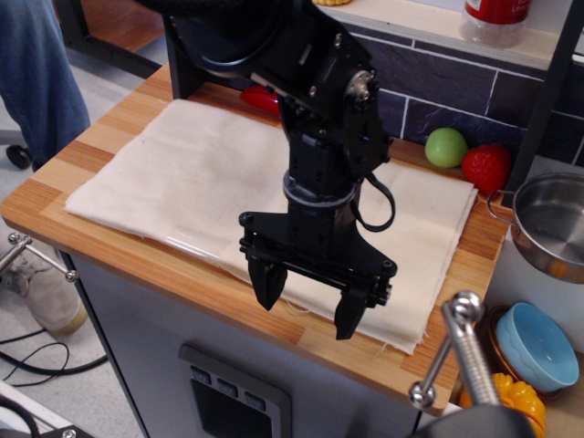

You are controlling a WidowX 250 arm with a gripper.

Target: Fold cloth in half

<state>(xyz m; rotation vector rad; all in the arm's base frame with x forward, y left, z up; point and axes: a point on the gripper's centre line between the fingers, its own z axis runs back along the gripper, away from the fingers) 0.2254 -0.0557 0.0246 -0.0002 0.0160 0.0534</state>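
Note:
The cream cloth lies spread flat across the wooden tabletop, covering most of it, with its near edge slightly frayed. My black gripper hangs over the cloth's near right part, close to its front edge. Its two fingers point down with a wide gap between them, and nothing is held. The arm hides the middle of the cloth behind it.
A green ball and red toy fruit sit at the back right by the tiled wall. A steel pot stands right of the table, with a blue bowl below. A person's leg stands at left. A metal clamp is in the foreground.

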